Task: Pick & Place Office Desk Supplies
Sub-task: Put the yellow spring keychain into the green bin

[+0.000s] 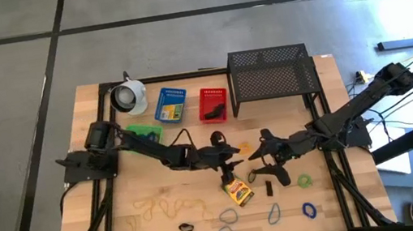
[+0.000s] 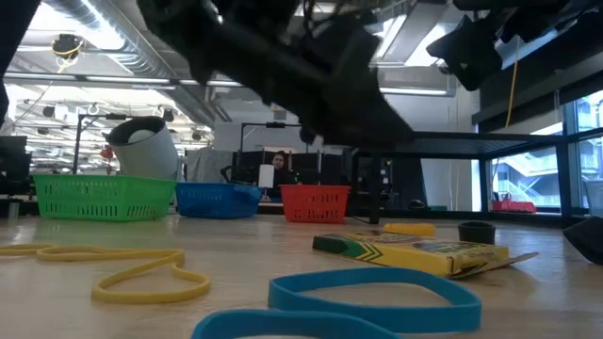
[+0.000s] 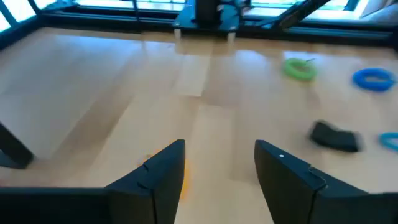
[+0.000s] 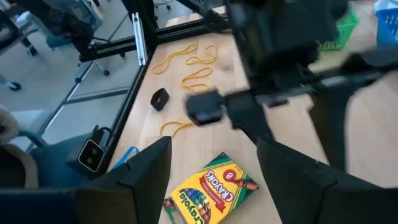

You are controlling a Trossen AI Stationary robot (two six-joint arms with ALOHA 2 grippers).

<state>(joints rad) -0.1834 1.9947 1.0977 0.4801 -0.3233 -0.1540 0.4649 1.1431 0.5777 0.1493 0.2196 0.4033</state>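
- Yellow-green crayon box [image 1: 239,192]: lies flat on the wooden table [image 1: 125,226], toward its front edge, printed face up; my landmark for every entry below.
- Left gripper [image 1: 228,164]: hangs just behind the crayon box, fingers parted and empty; its wrist view shows only bare wood between them, so I judge nothing is held.
- Right gripper [image 1: 260,153]: beside the crayon box on the robot's right and slightly behind it, fingers spread wide, empty.
- Dark clip [image 1: 269,187]: just right of the crayon box, on the wood.
- Green band [image 1: 305,179], blue loops [image 1: 308,210]: farther right and forward of the box.
- Red basket [image 1: 212,104], blue basket [image 1: 170,105]: well behind the box.
- Method, as I judge it: lower one gripper squarely across the box's narrow width, keep the other clear, and close only once the fingers straddle it.
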